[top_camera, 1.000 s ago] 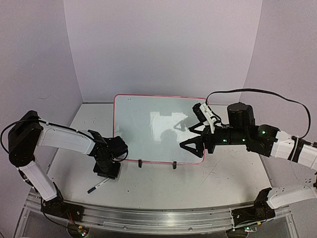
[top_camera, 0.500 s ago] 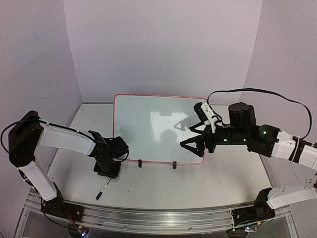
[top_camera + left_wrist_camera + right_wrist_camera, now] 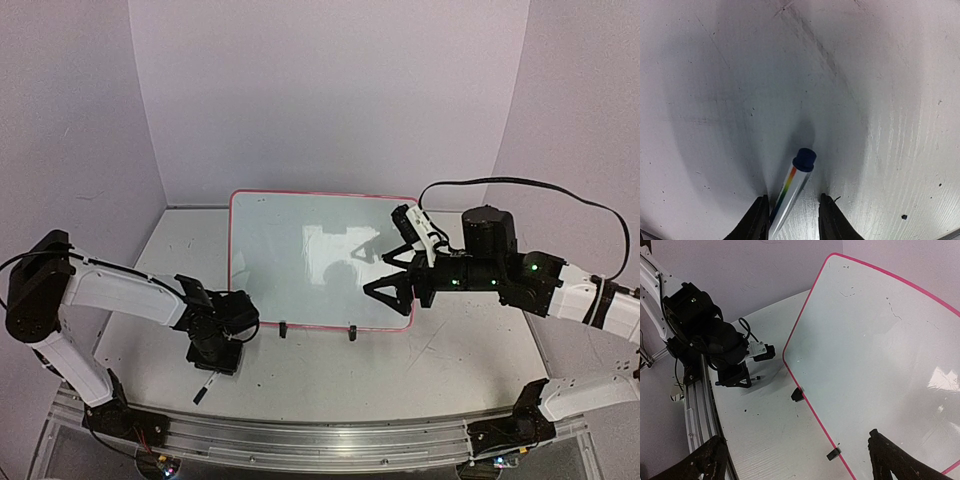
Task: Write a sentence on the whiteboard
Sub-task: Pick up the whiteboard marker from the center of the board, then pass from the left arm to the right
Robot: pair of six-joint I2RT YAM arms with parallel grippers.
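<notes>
The whiteboard [image 3: 310, 260], glossy white with a thin pink frame, stands tilted on two black clip feet [image 3: 284, 329] at the table's middle; its face is blank. A marker [image 3: 789, 192] with a silver rainbow-striped barrel and dark blue cap lies on the table between my left gripper's fingers, close against the left finger [image 3: 759, 220] with a gap to the right one. The left gripper [image 3: 212, 358] points down over it, jaws apart. The marker's near end [image 3: 203, 390] sticks out below. My right gripper [image 3: 393, 275] is wide open and empty at the whiteboard's [image 3: 875, 355] lower right corner.
The white table top [image 3: 400, 370] is scuffed and speckled. A metal rail [image 3: 320, 440] runs along the near edge. Purple walls close in the back and sides. In the right wrist view the left arm [image 3: 715, 340] sits left of the board.
The marker swung from a slant to nearly pointing at the near edge. The left gripper shifted nearer and now straddles its upper part. The right arm held still.
</notes>
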